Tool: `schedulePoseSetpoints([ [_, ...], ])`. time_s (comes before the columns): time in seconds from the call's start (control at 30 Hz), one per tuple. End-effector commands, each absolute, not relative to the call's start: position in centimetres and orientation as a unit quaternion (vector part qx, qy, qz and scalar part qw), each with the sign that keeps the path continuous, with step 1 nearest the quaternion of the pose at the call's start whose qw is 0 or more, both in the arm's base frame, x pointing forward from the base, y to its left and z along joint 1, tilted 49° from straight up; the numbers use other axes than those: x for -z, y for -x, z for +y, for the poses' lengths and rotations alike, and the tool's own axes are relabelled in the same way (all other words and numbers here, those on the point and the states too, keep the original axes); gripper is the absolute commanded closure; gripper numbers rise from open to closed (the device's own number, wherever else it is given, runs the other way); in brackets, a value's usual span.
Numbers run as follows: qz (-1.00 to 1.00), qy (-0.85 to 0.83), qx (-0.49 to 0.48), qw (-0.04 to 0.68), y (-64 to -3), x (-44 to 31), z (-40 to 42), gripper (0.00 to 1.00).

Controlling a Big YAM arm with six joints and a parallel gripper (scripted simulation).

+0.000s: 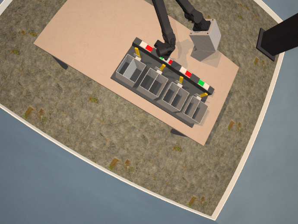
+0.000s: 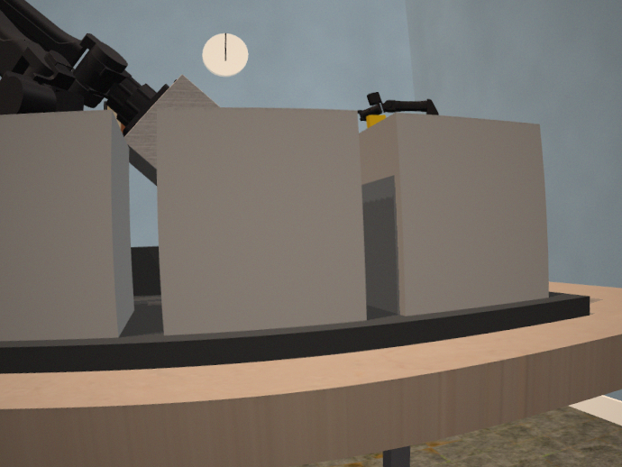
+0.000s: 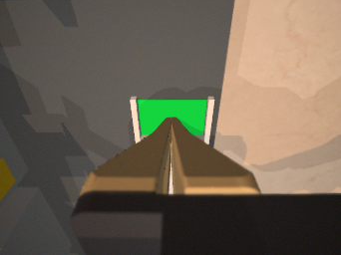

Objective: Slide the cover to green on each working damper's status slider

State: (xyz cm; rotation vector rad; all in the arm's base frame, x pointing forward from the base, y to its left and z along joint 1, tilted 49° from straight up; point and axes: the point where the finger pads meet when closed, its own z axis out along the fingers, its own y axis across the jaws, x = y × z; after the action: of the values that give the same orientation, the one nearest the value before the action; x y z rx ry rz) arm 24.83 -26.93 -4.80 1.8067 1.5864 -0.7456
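Note:
Four grey open-topped dampers stand in a row in the top view, each behind its slider. The far-left slider (image 1: 149, 48) shows red. The second slider (image 1: 170, 62) (image 3: 171, 110) shows green at one end and red at the other in the top view, its pale cover between them, so the cover is partway across. The third slider (image 1: 188, 73) shows red. The far-right slider (image 1: 201, 82) shows green. My gripper (image 3: 170, 126) is shut and empty, its tips over the second slider's channel beside the green patch. Whether the tips touch the cover is hidden.
Yellow levers (image 1: 137, 52) (image 1: 162, 67) (image 1: 181, 79) (image 1: 203, 94) stick up between the sliders and dampers at differing angles. The dark base rail (image 2: 281, 336) runs along the table's front side. A grey block (image 1: 203, 42) stands behind the sliders under the arm's mount.

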Motion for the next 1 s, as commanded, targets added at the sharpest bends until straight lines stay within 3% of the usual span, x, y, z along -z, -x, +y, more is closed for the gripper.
schedulePoseSetpoints([
  [0.0,0.607,-0.68,0.277,0.304,-24.79,5.7,-25.92,1.0],
  [0.97,0.607,-0.68,0.277,0.304,-24.92,6.61,-25.12,1.0],
])
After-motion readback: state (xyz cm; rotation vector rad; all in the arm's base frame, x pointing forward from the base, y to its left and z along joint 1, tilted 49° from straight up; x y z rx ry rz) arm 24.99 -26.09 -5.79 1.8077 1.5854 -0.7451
